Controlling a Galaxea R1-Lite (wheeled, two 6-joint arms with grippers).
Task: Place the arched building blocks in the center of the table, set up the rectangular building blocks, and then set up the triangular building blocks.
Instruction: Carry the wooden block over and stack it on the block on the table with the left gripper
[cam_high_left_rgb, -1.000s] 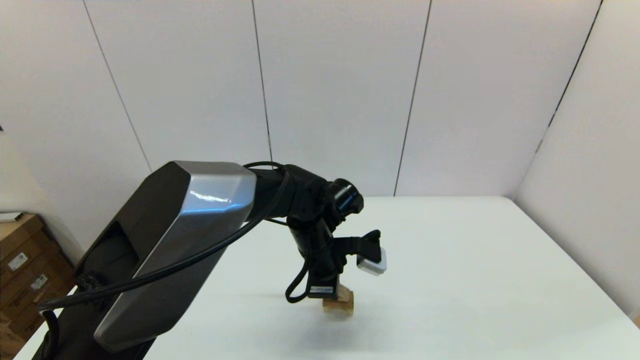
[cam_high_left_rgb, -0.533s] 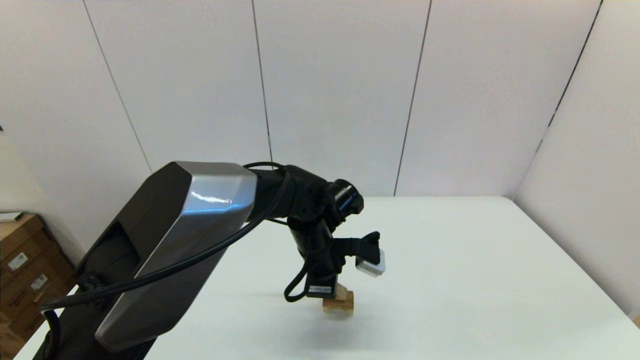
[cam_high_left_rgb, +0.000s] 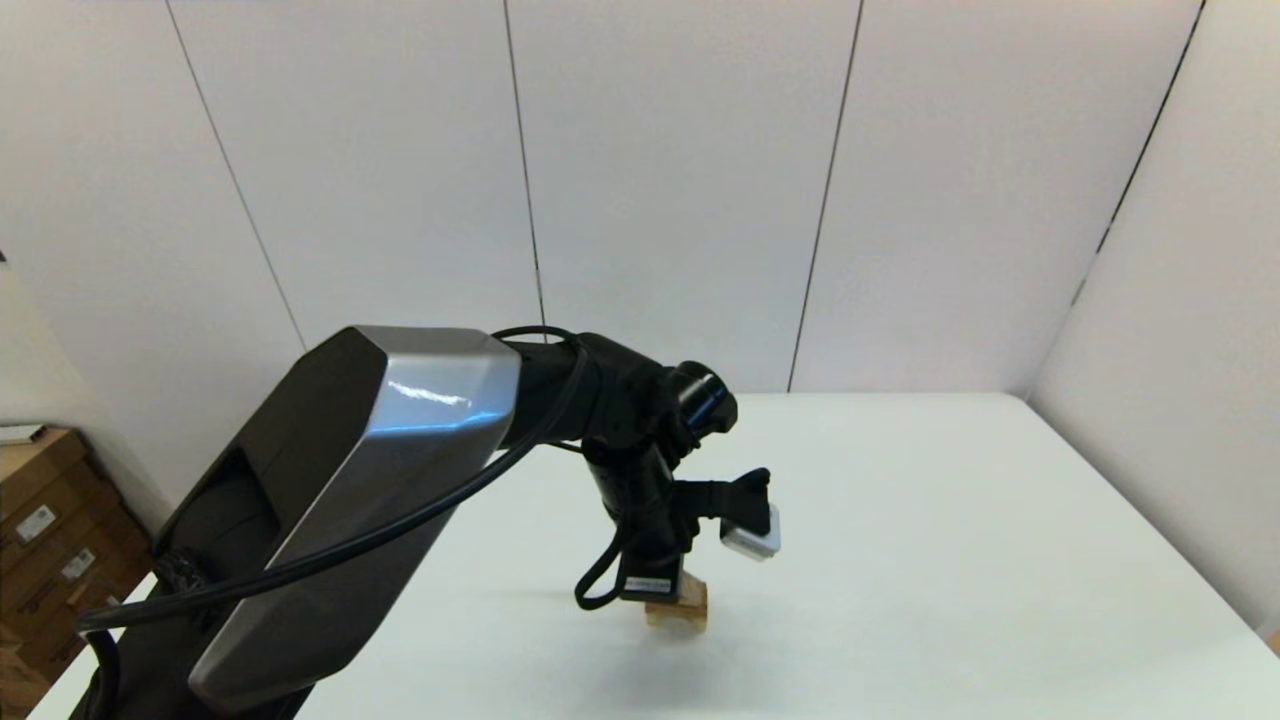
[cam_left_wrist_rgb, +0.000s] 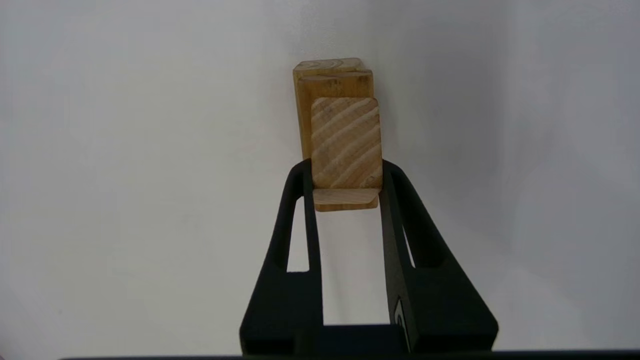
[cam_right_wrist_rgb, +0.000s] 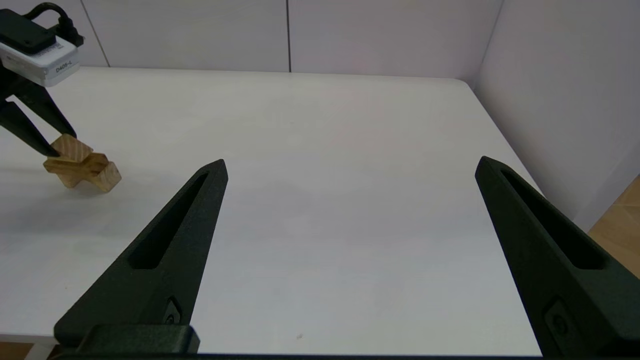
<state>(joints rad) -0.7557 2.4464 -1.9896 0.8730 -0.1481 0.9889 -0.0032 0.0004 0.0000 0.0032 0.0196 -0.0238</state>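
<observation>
Two blocks already sit stacked near mid-tabletop (cam_high_left_rgb: 900, 520), and your left pincer (cam_left_wrist_rgb: 347, 175) grips the triangular building blocks (cam_left_wrist_rgb: 346, 145) directly over them. Its sloped face is toward the wrist camera; the rectangular building blocks (cam_left_wrist_rgb: 305, 115) and the arched building blocks (cam_left_wrist_rgb: 322, 64) beneath run lengthwise away from the fingers. Whether the prism touches the slab yet cannot be told. Your right pincer (cam_right_wrist_rgb: 350, 167) hangs wide and empty, well apart to the right.

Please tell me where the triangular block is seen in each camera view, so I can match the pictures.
Head view: mostly hidden under the left gripper, low centre.
Left wrist view: triangular block between the fingertips.
Right wrist view: triangular block, far left.
Shared landmark: the block stack beneath it.
</observation>
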